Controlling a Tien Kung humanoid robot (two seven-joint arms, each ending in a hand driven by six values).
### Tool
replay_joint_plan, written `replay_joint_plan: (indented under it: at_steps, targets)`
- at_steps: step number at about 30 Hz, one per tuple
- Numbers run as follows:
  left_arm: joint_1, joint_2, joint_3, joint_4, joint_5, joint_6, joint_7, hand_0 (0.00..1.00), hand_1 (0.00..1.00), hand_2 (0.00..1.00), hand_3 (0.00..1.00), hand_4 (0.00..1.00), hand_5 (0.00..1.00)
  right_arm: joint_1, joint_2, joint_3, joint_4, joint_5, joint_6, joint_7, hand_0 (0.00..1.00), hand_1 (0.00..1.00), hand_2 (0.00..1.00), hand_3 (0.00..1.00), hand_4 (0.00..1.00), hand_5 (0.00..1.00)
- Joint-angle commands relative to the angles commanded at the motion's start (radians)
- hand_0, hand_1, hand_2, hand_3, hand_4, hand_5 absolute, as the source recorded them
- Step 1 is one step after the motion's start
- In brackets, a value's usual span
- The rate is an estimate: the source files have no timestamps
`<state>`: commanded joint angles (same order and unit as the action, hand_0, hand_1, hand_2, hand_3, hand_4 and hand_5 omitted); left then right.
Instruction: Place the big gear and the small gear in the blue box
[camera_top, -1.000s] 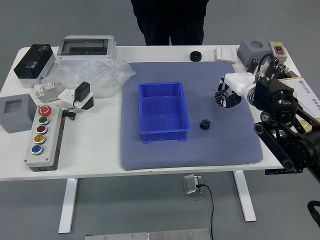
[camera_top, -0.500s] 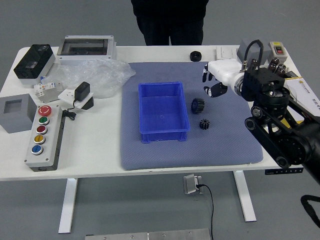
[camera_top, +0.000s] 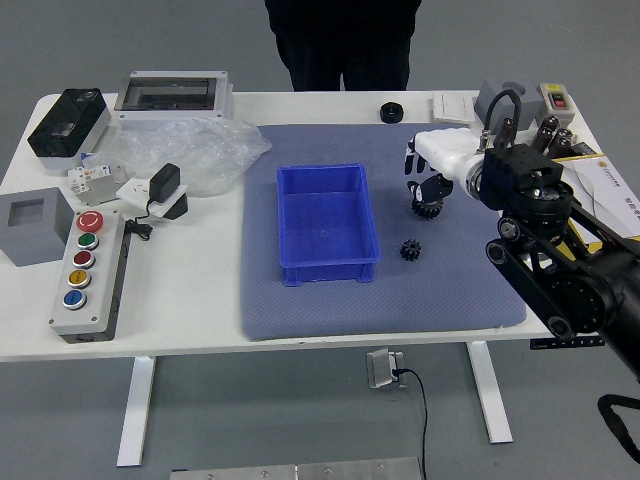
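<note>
big gear, no grip yet

looks like the pick-up step: the robot's right hand (camera_top: 413, 172) is at the big gear (camera_top: 427, 209), fingers parted, nothing seen between them. that gear's at three o'clock from the blue box (camera_top: 328, 225); the small gear (camera_top: 411, 250) lies roughly at its seven. next needs a lower, surer pinch. grey-blue mat (camera_top: 320, 315), white table (camera_top: 190, 310), person (camera_top: 343, 45) standing at twelve.
</note>
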<state>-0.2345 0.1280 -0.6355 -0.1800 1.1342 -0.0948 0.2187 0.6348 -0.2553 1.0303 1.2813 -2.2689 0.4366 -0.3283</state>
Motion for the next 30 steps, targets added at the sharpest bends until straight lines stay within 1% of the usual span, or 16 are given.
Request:
replay_joint_plan:
  at_steps: [1,2,7,8,13,14,19,20,25,26,30]
  targets:
    - [0.000,-0.001,0.001,0.000,-0.002,0.000,-0.001,0.780,0.749,0.740,0.678,0.545,0.251,-0.004,-0.005,0.000,-0.004,0.000,-0.001,0.001,0.744,0.615,0.639,0.641,0.573,0.177]
    - [-0.001,-0.001,0.001,0.000,-0.003,0.000,-0.001,0.780,0.749,0.739,0.677,0.545,0.250,-0.010,-0.011,-0.001,-0.010,0.000,-0.002,0.003,0.812,0.688,0.733,0.710,0.646,0.221]
    - [-0.002,-0.003,-0.005,0.000,-0.001,0.000,-0.001,0.780,0.749,0.739,0.677,0.545,0.250,-0.025,-0.033,0.000,-0.026,0.000,-0.002,0.010,0.812,0.688,0.733,0.710,0.646,0.221]
    - [-0.002,-0.003,-0.005,0.000,0.000,0.000,-0.001,0.780,0.749,0.739,0.677,0.546,0.250,-0.027,-0.035,0.001,-0.028,0.000,-0.002,0.010,0.823,0.702,0.758,0.769,0.686,0.245]
    - [-0.005,-0.006,-0.006,0.000,-0.001,0.000,-0.001,0.780,0.749,0.739,0.677,0.546,0.250,-0.030,-0.042,0.005,-0.044,0.000,0.000,0.014,0.823,0.702,0.758,0.769,0.686,0.245]
    - [-0.006,-0.006,-0.005,0.000,-0.001,0.000,-0.001,0.780,0.749,0.740,0.677,0.547,0.248,-0.030,-0.042,0.005,-0.048,0.000,0.000,0.015,0.833,0.732,0.817,0.872,0.724,0.283]
    - [-0.007,-0.007,-0.004,0.000,-0.003,0.000,-0.001,0.780,0.749,0.740,0.677,0.547,0.248,-0.022,-0.035,-0.002,-0.080,0.000,-0.005,0.022,0.833,0.732,0.817,0.872,0.724,0.283]
    - [-0.006,-0.007,-0.004,0.000,-0.003,0.000,-0.001,0.780,0.749,0.739,0.678,0.547,0.249,-0.019,-0.032,-0.006,-0.090,0.000,-0.008,0.024,0.839,0.741,0.821,0.877,0.737,0.268]
    - [-0.006,-0.007,-0.001,0.000,-0.004,0.000,-0.001,0.780,0.749,0.739,0.678,0.547,0.249,0.005,-0.014,-0.028,-0.141,0.000,-0.019,0.032,0.839,0.741,0.821,0.877,0.737,0.268]
    - [-0.006,-0.007,0.000,0.000,-0.005,0.000,-0.001,0.780,0.749,0.739,0.678,0.547,0.248,0.010,-0.011,-0.033,-0.152,0.000,-0.020,0.033,0.841,0.747,0.836,0.886,0.708,0.251]
    - [-0.007,-0.006,0.004,0.000,-0.005,0.000,-0.002,0.780,0.749,0.739,0.678,0.547,0.248,0.032,0.005,-0.056,-0.195,0.000,-0.022,0.037,0.841,0.747,0.836,0.886,0.708,0.251]
